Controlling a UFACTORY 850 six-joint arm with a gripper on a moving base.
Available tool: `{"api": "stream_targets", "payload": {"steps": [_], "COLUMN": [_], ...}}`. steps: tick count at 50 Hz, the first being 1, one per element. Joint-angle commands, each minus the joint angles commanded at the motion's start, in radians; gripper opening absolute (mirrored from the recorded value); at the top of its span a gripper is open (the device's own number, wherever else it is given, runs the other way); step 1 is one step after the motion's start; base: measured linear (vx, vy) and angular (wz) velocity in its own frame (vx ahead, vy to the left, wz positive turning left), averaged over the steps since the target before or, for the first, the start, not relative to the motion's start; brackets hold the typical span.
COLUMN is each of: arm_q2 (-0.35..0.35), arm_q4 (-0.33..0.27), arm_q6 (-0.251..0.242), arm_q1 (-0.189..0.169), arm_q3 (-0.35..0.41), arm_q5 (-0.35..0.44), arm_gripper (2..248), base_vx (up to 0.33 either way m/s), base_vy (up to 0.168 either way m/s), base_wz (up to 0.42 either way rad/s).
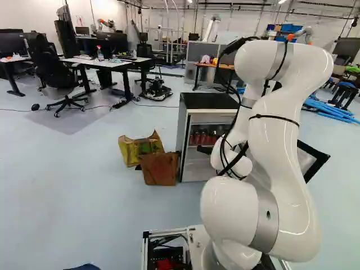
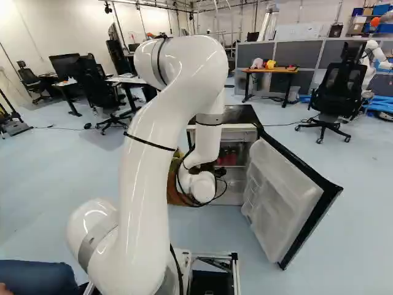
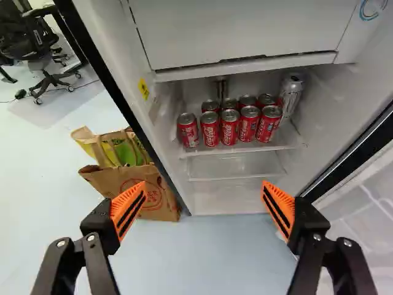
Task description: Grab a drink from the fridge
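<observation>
While the door (image 2: 282, 196) of the small fridge (image 1: 183, 129) hangs open, the white arm's black gripper (image 1: 205, 150) is at the fridge's front, its two orange-padded fingers (image 3: 128, 209) spread wide and holding nothing. The red cans (image 3: 229, 127) are inside, ahead of the fingers, on a pale shelf (image 3: 245, 148) below a white panel (image 3: 239, 31). Each stands upright, long axis vertical, lid facing up; five make the front row, with others behind. A silver can (image 3: 291, 94) stands upright too, at the row's end nearer the door. Lower down I see one more shelf (image 3: 233, 167). The fridge sits on a smooth, pale blue floor (image 1: 84, 185), and beside it slump a brown paper bag (image 1: 159, 169) and a yellow bag (image 1: 138, 151). Farther off in this bright workroom are desks (image 1: 109, 63), black office chairs (image 1: 53, 70) and an orange-topped table (image 2: 270, 70) with toys on it
</observation>
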Motion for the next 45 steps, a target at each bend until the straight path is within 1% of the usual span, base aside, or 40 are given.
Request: {"api": "stream_targets", "payload": {"steps": [45], "arm_q2": [-0.211], "arm_q4": [0.000], "arm_q6": [0.000], "arm_q1": [-0.040], "arm_q3": [-0.189], "arm_q5": [0.165], "arm_gripper": [247], "base_vx": [0.000], "base_vy": [0.000], "base_wz": [0.000]}}
